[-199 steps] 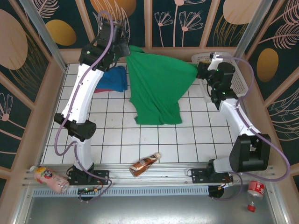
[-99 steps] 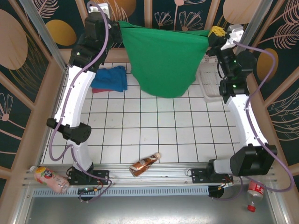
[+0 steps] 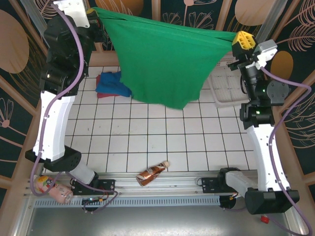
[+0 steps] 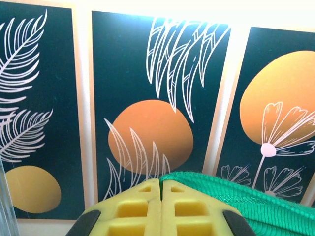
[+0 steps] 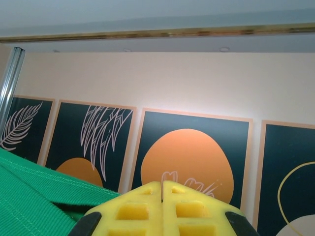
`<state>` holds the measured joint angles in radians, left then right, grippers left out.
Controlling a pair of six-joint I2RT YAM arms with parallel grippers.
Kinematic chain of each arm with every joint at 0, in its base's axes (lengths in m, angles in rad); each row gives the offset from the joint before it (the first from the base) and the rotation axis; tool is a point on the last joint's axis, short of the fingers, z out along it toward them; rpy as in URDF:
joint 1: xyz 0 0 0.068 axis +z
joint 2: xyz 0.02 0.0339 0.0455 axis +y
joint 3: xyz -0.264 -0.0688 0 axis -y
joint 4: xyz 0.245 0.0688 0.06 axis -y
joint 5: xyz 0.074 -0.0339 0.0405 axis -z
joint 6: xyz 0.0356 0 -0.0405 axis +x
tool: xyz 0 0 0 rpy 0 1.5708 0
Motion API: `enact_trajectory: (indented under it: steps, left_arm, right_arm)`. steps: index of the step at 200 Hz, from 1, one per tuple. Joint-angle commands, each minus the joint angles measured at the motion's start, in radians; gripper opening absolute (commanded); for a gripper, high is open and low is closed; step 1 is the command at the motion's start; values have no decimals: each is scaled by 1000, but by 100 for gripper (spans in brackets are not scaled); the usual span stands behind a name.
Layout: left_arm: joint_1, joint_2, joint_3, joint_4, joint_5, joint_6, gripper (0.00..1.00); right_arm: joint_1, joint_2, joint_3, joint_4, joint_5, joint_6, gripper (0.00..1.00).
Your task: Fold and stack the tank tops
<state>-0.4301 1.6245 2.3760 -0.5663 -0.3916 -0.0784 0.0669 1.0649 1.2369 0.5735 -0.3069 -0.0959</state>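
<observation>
Gripping opposite ends, left claw [image 4: 161, 184] and right claw [image 5: 162, 185] hold the green tank top [image 3: 162, 64] aloft.

Green tank top [image 3: 162, 64], plain; blue tank top [image 3: 112, 83] on top of the maroon tank top [image 3: 101, 94]; table [image 3: 162, 142] white, gridded with dark lines; wall panels [image 4: 49, 98] dark teal, bearing orange discs and white outline leaves.
</observation>
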Motion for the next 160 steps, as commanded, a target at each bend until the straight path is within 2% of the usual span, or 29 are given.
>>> enact_trajectory:
  steps: [1, 46, 70, 92, 131, 160]
  left_arm:
    - [11, 97, 26, 59, -34, 74, 0]
    - [50, 298, 193, 60, 63, 48, 0]
    - [59, 318, 210, 114, 115, 42, 0]
    - [62, 302, 202, 120, 174, 35, 0]
    - [62, 191, 38, 45, 322, 51, 0]
    - [62, -1, -275, -41, 378, 70, 0]
  right_arm:
    - [-8, 77, 2, 71, 60, 5, 0]
    - [-8, 210, 14, 124, 83, 52, 0]
    - [-8, 221, 67, 67, 63, 40, 0]
    - [-4, 164, 92, -40, 29, -31, 0]
    - [30, -51, 8, -353, -53, -237, 0]
    - [93, -196, -60, -731, -62, -392, 0]
